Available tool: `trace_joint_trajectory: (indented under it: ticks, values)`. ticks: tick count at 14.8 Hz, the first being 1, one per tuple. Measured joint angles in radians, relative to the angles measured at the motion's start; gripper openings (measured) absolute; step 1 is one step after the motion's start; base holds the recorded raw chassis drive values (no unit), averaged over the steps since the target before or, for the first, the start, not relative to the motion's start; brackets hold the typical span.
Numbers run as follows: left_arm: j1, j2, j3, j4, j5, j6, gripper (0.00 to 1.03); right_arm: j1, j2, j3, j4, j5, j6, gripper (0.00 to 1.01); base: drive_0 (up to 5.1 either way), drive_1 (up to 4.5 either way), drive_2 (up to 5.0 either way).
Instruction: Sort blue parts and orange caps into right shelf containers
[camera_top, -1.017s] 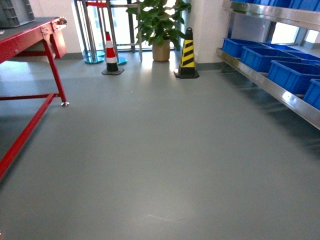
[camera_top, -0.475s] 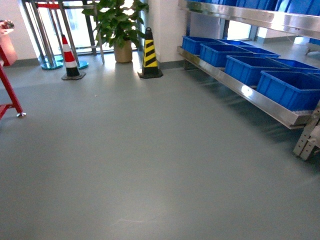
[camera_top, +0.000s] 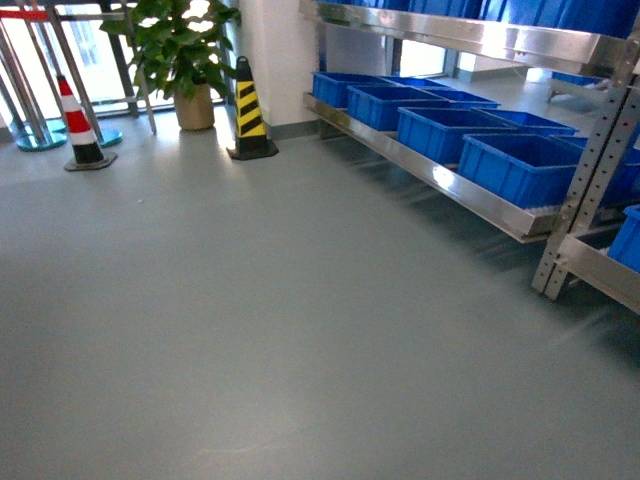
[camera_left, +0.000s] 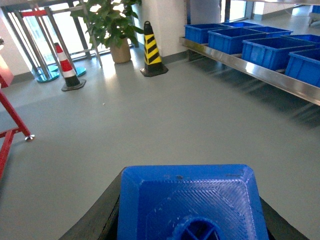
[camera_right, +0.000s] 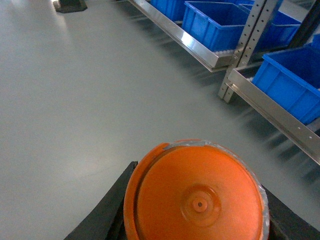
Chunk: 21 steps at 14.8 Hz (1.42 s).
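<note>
Blue crates (camera_top: 510, 165) line the low steel shelf (camera_top: 450, 180) along the right of the grey floor (camera_top: 250, 330), well apart from the robot. A potted plant (camera_top: 180, 50) and a yellow-black cone (camera_top: 248, 112) stand by the far wall. The left gripper (camera_left: 187, 220) is clamped on a blue part (camera_left: 190, 200); the right gripper (camera_right: 195, 220) grips an orange cap (camera_right: 197, 195) (both show at the bottom middle of their wrist views).

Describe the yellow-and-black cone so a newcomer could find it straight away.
Start at the long steel shelf carrying blue crates. Follow it to its far end at the white wall, where the yellow-and-black cone stands beside a potted plant. The other cone, farther left, is red and white.
</note>
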Motion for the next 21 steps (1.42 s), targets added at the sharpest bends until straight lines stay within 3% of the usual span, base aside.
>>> trace_joint_trajectory:
  ticks: [21]
  values:
    - [0.0, 0.0, 0.0, 0.0, -0.001, 0.0, 0.45, 0.0, 0.0, 0.0, 0.0, 0.0, 0.0, 0.45, -1.6, -1.59, -1.6]
